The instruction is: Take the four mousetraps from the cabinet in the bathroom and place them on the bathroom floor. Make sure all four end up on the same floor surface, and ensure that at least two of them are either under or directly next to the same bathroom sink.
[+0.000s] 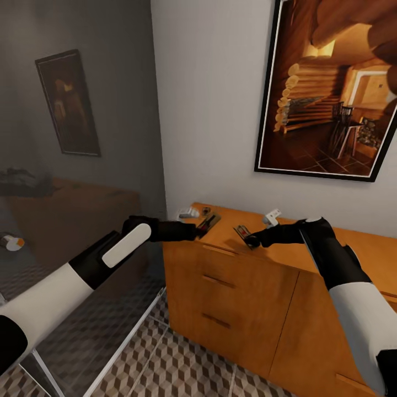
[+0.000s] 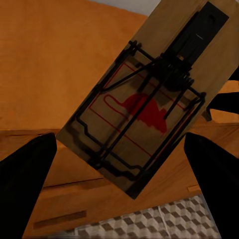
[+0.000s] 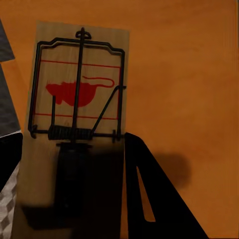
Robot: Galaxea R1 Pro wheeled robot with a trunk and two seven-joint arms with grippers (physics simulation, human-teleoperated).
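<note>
Mousetraps were at both grippers at the top of the cabinet (image 1: 242,275), near its front edge. One mousetrap (image 1: 209,221) (image 2: 144,99) was held tilted above the left part of the top, between the left gripper's dark fingers (image 2: 25,184), spread wide on either side of the board. A second mousetrap (image 1: 241,231) (image 3: 74,114) lay flat on the top, further right along the front edge; the right gripper (image 1: 252,241) sat over its near end, one finger (image 3: 154,194) beside the board's long edge, jaws parted, grip not discernible. Both arms extended nearly level, the left from the room side, the right angled across the cabinet top. Two small white objects (image 1: 189,212) (image 1: 271,217) stood toward the back edge, near the wall. The bathroom floor (image 1: 182,358) with its cube pattern lay open before the cabinet's drawers. A framed picture (image 1: 331,88) hung above.
</note>
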